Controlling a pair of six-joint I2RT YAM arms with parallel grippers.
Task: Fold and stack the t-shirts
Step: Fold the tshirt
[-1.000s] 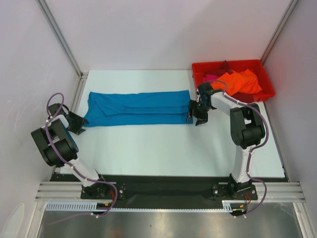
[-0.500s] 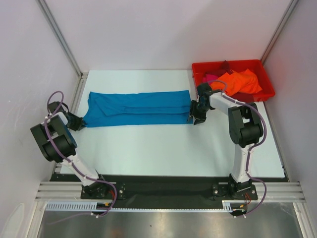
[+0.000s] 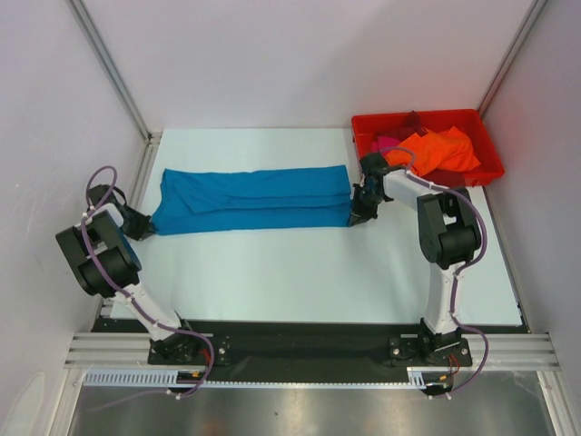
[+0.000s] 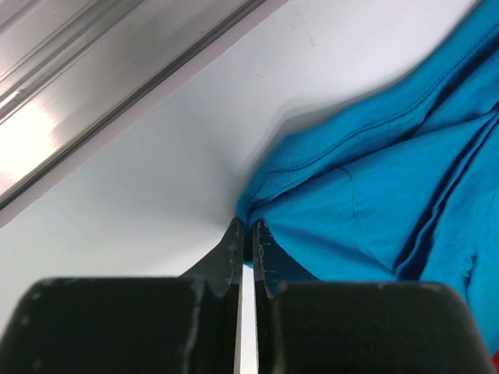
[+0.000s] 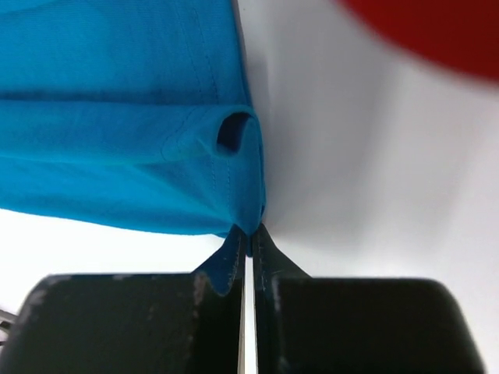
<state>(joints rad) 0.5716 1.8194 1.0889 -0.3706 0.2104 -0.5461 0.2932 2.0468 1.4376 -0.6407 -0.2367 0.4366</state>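
Left fingers [image 4: 233, 251] are pinched shut right on a corner of the teal-blue soft cloth t-shirt [image 4: 374, 195]. Right fingers [image 5: 234, 253] are clamped tight on the hem corner at its other end. The shirt lies flat as a long folded strip on the white worktop [image 3: 300, 272], stretched between both arms. Just past its right end, a rigid red plastic bin [image 3: 427, 116] holds a bright orange t-shirt [image 3: 436, 150] and some magenta-pink cloth [image 3: 386, 141].

Setting: robotics lab test cell. Evidence: plain white panel walls [image 3: 309, 54]; aluminium extrusion post [image 3: 109, 65] and near rail [image 3: 517, 350]; white surface [image 3: 290, 272]; cabled left arm [image 3: 100, 259] and right arm [image 3: 445, 236] bolted to black base plate [image 3: 300, 336].
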